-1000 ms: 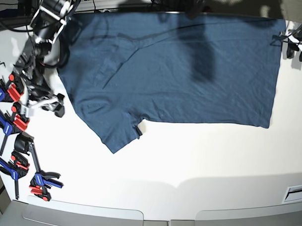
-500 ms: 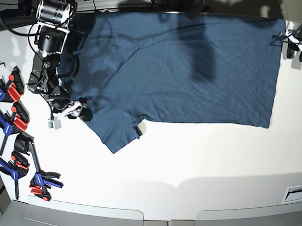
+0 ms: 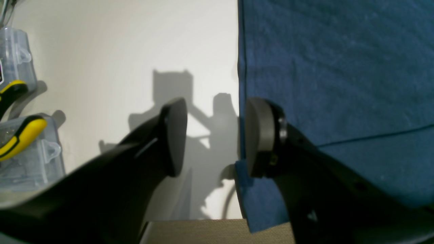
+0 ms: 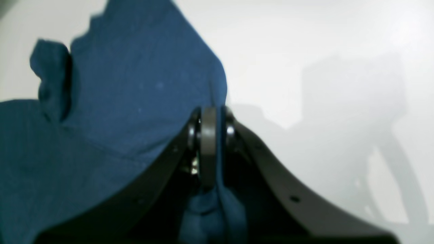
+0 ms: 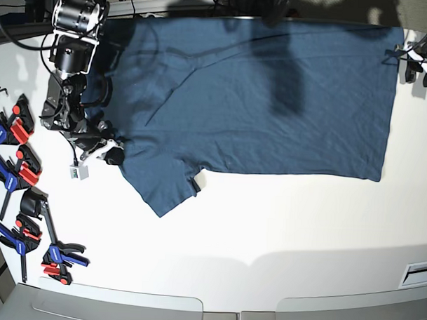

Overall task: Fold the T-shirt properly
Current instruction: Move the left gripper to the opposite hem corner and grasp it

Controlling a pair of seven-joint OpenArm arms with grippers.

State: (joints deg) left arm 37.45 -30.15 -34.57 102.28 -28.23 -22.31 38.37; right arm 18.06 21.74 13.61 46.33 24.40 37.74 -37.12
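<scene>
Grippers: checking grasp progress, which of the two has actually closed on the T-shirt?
The right gripper, shut on the T-shirt sleeve edge; the left gripper is open beside the hem.

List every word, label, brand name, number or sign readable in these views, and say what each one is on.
None can be read.
T-shirt: plain blue cloth, no print or tag showing in any view.
Clear plastic boxes in the left wrist view: a sliver of a label at the picture's edge, cut off and unreadable.
White plate at the table's right edge: dark slot marks only, too small to read.
</scene>
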